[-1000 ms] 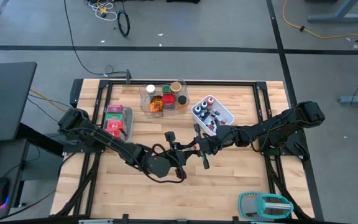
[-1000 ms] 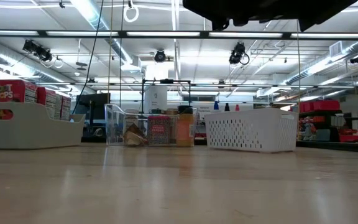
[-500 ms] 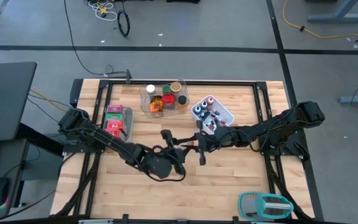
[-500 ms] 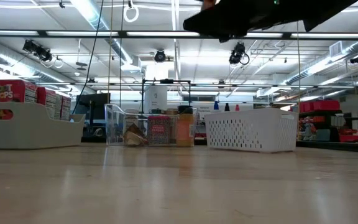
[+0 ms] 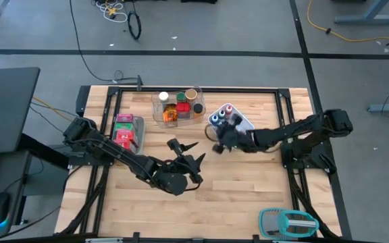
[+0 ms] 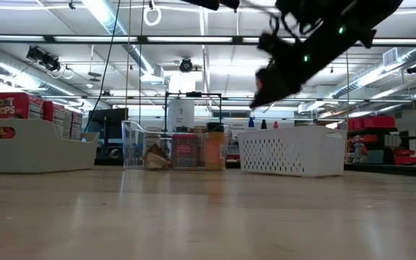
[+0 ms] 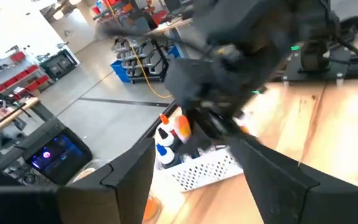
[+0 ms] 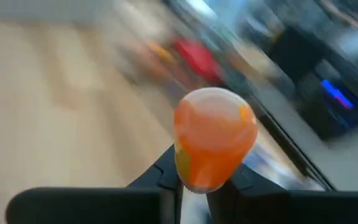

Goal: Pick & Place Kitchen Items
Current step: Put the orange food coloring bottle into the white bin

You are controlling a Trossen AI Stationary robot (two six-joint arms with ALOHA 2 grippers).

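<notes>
Right gripper (image 8: 194, 180) pinching small orange vial (image 8: 214, 144), raised over white mesh basket (image 5: 243, 123). Left gripper (image 5: 184, 153) spread, empty, mid-table. Clear tray (image 5: 178, 108) with jars, grey bin (image 5: 128, 133) with boxes nearby.

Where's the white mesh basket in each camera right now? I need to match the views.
High view: white mesh plastic basket at the table's back, right of centre.
Low view: basket right of centre, on the far tabletop.
Left wrist view: basket in the lower middle.
Right wrist view: too blurred to tell.
Shared landmark: small colour-capped bottles standing in it.
</notes>
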